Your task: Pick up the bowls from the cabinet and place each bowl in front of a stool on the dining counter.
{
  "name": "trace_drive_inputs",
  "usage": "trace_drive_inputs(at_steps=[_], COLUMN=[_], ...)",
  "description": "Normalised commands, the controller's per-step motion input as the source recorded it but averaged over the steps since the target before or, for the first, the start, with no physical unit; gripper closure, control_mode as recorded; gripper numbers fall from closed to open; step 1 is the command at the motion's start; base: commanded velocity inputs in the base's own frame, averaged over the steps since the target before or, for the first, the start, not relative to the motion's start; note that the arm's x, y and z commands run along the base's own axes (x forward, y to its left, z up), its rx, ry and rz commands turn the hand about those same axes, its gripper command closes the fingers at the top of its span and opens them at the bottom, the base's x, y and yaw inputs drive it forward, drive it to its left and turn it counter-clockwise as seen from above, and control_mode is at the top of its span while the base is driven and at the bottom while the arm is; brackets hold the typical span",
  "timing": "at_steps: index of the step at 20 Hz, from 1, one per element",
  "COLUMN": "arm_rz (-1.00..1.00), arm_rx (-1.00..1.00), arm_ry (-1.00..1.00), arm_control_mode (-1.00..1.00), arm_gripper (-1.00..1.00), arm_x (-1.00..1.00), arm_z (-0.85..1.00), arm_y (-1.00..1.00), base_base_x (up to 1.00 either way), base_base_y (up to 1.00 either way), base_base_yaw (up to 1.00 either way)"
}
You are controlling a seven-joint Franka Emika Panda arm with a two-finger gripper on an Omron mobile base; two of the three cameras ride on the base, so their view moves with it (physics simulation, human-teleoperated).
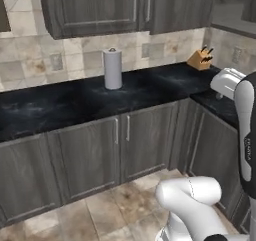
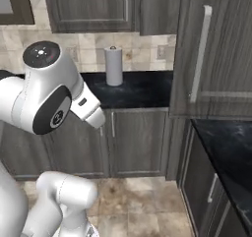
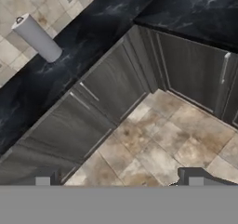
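The gripper [image 3: 118,181] shows at the bottom of the hand view, its two dark fingertips [image 3: 42,180] standing far apart, wide, with nothing between them. It hangs above the tiled floor [image 3: 153,144], which is bare in front of the base cabinets [image 1: 90,155]. These cabinets make an inner corner, so the free floor is closed on two sides by their doors and handles.

Above the base cabinets runs the black wall countertop [image 1: 60,105], and its front edge lies a little out over the doors. On it, near the tiled wall, a paper towel roll [image 1: 113,69] stands upright. To the right of the roll, well apart, a knife block [image 1: 200,59] sits in the corner.

Behind the roll and higher, the wall cabinet [image 1: 95,7] hangs with its doors closed, so I cannot tell where the bowls are.
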Motion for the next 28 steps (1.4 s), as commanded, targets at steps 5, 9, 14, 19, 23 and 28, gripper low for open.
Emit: trace_drive_inputs(at_steps=[5, 9, 14, 19, 23, 28], arm_rz=[0.0, 0.0, 0.0, 0.0, 0.0, 0.0], arm_rx=[0.0, 0.0, 0.0, 0.0, 0.0, 0.0], arm_ry=[0.0, 0.0, 0.0, 0.0, 0.0, 0.0], arm_control_mode=[1.0, 1.0, 1.0, 1.0, 1.0, 1.0], arm_gripper=[-1.0, -1.0, -1.0, -1.0, -1.0, -1.0], arm_x=[0.0, 0.0, 0.0, 0.0, 0.0, 0.0], arm_z=[0.0, 0.0, 0.0, 0.0, 0.0, 0.0], arm_y=[0.0, 0.0, 0.0, 0.0, 0.0, 0.0], base_base_x=[0.67, 0.31, 0.24, 0.61, 0.83, 0.55], base_base_y=[0.21, 0.0, 0.0, 0.43, 0.82, 0.61], base_base_yaw=[-0.5, -0.58, -0.59, -0.54, -0.51, -0.46])
